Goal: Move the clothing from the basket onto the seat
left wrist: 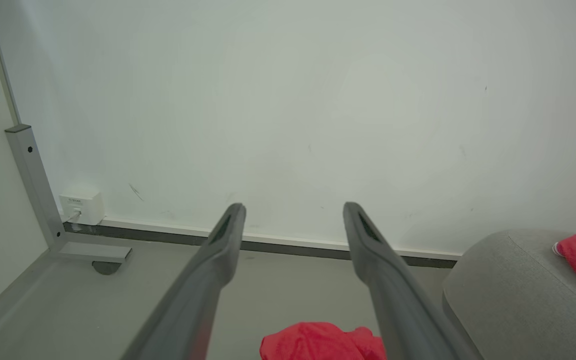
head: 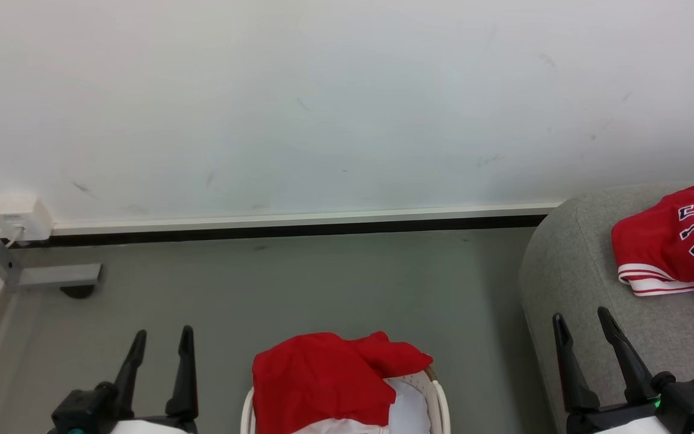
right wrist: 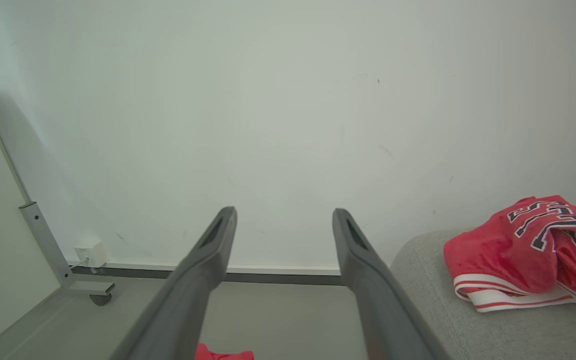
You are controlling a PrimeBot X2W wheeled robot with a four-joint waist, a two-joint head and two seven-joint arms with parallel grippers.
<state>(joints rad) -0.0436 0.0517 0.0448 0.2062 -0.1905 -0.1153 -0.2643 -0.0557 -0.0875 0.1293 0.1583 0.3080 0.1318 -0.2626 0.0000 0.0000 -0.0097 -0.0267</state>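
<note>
A plain red garment [head: 329,377] with a white band at its lower edge lies heaped in the cream-white basket [head: 439,395] at the bottom middle of the head view. The red lettered jersey [head: 678,241] rests crumpled on the grey seat [head: 570,271] at the right; it also appears as the jersey [right wrist: 533,250] on the seat [right wrist: 443,280]. My left gripper [head: 163,340] stands open left of the basket, nothing between its fingers. My right gripper [head: 582,322] stands open over the seat's near-left corner, empty. The red garment [left wrist: 318,342] peeks up between the left fingers [left wrist: 218,250].
A white wall with a baseboard [head: 299,217] runs behind the grey floor. At the left stand a grey metal post with a foot and caster [head: 61,277] and a small white wall box [head: 18,217]. Open floor lies between the basket and the wall.
</note>
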